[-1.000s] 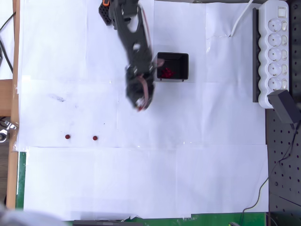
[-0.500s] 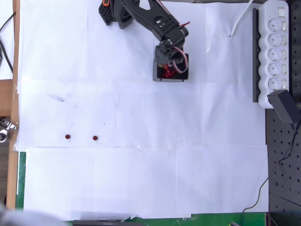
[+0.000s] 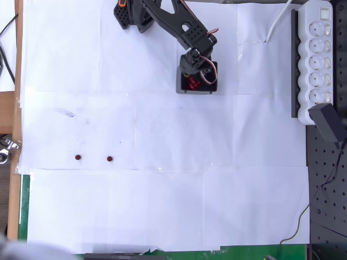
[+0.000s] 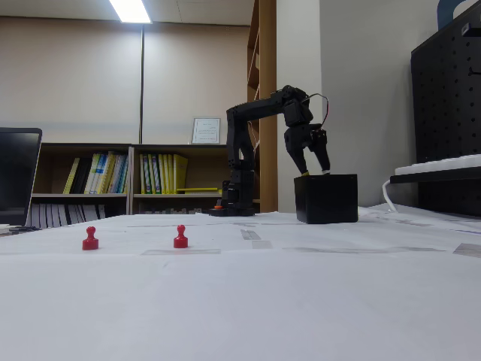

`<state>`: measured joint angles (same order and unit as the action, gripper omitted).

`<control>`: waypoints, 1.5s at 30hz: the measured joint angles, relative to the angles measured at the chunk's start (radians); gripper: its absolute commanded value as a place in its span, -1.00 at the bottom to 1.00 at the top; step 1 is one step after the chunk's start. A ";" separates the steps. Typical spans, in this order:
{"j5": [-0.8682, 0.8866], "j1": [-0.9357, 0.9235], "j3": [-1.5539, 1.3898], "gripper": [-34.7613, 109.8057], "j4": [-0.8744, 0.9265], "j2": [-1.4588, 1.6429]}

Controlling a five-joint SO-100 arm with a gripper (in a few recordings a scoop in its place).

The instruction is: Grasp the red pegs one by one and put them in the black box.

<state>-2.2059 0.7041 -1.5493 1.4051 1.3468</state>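
Since a second ago my arm (image 3: 179, 24) has swung right from the bare paper to the black box (image 3: 197, 90), and over the last half second it has barely shifted, settling a touch lower over the opening.

Largest first: the white paper-covered table (image 3: 162, 206) runs across the whole overhead view. At its far right edge lies a white power strip (image 3: 317, 59), well apart from the box. My arm reaches from its base at the top of the overhead view toward the right and bends down over the box; in the fixed view the arm (image 4: 259, 113) arches over and drops to the box (image 4: 325, 199).

My gripper (image 4: 316, 171) hangs just above the box's rim, its two fingers spread apart with nothing seen between them in the fixed view. In the overhead view my gripper (image 3: 196, 76) covers the far part of the opening.

Inside the box, red pegs (image 3: 192, 83) lie heaped near the left half of the floor; I cannot count them.

Two more red pegs stand upright on the paper, near and far left of the box, side by side but apart: one (image 3: 78, 157) further left, the other (image 3: 109, 159) to its right. The fixed view shows them too (image 4: 90, 239) (image 4: 180, 238).
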 measured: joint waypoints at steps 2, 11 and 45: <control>-0.002 -0.034 -0.015 -0.14 0.005 -0.025; 0.272 -0.446 0.213 -0.14 -0.337 -0.190; 0.568 -0.816 0.075 -0.25 -1.351 0.706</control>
<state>-1.6383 -0.1120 -1.4742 0.0537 2.0525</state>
